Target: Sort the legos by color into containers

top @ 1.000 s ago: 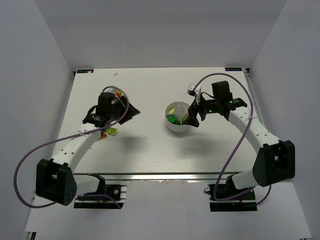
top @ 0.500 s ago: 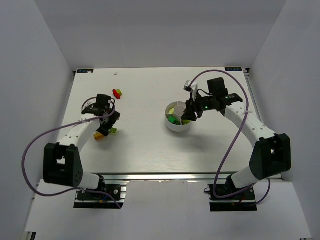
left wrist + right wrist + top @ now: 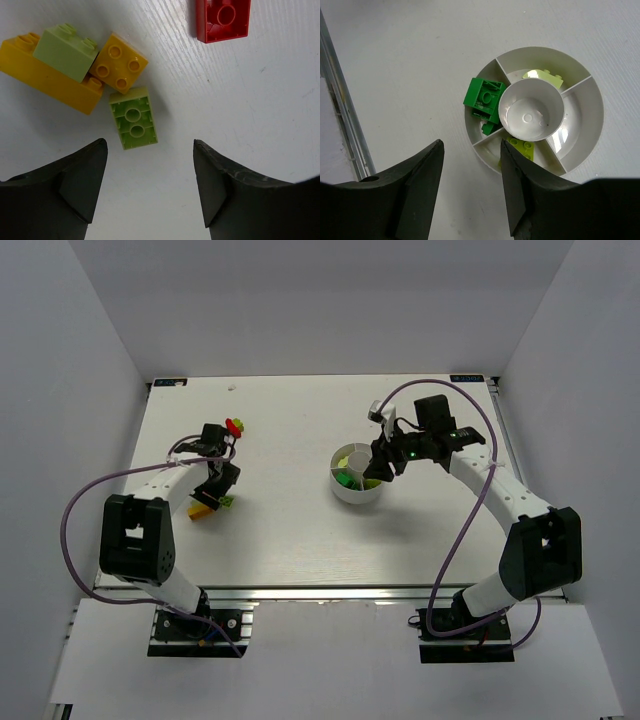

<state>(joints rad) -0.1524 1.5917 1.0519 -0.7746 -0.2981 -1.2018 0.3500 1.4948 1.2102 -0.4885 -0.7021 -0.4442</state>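
Note:
In the left wrist view a long yellow brick carries a pale green brick. An orange brick, an upturned lime brick and an upturned red brick lie beside them. My left gripper is open and empty just short of the lime brick. The white divided dish holds dark green bricks, a lime brick and a pale green one. Its centre cup is empty. My right gripper is open and empty above the dish's rim.
From above, the brick cluster lies at the left, the red brick behind it, and the dish at centre right. My left gripper and right gripper hover there. A metal rail edges the table.
The left arm has folded in and its gripper has come down beside the brick cluster. The right gripper has stayed over the dish's edge.

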